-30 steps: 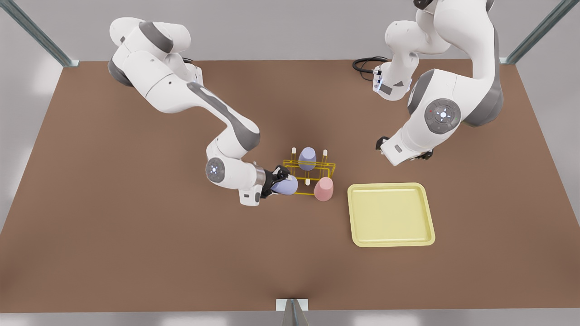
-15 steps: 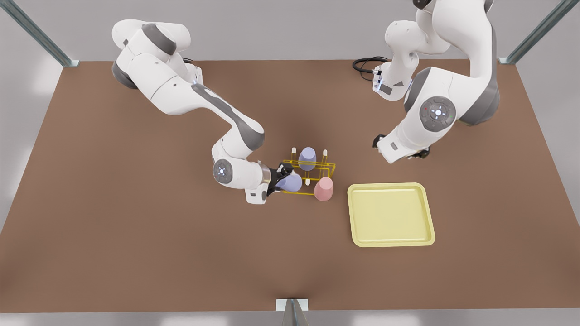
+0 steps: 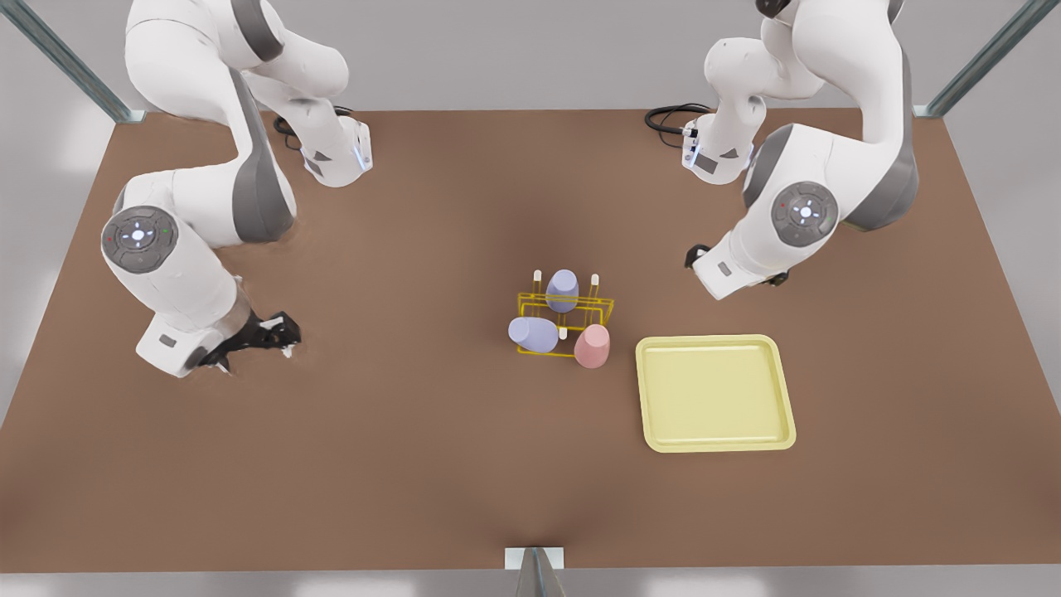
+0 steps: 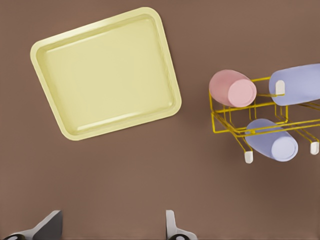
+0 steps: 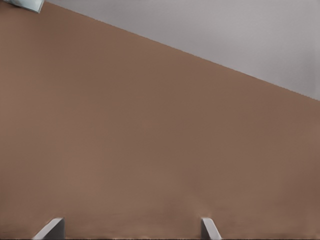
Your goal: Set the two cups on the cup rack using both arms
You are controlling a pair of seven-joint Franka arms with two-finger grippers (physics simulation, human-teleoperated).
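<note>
The yellow cup rack point(image 3: 607, 308) point(image 4: 224, 121) stands mid-table. A pink cup point(image 3: 593, 346) point(image 4: 233, 89) sits over its corner nearest the tray. One lavender cup point(image 3: 562, 290) point(image 4: 273, 146) stands upright on a back-row peg. The other lavender cup point(image 3: 533, 334) point(image 4: 299, 85) lies tilted on the front row. My right gripper point(image 3: 282, 340) point(image 5: 130, 229) is open, high over the table at the front view's left, far from the rack. My left gripper point(image 4: 111, 228) is open, looking down on tray and rack; its arm point(image 3: 729, 274) hangs at the front view's right.
A flat pale-yellow tray point(image 3: 713, 390) point(image 4: 105, 70) lies beside the rack toward the front view's right. A black cable point(image 3: 663, 120) coils at the table's back edge. Bare brown table point(image 3: 414, 464) stretches along the front.
My right gripper let go of the lavender cup at the rack's front row and swung far back to the front view's left. The cup stays tilted on the rack. The left arm barely moved.
</note>
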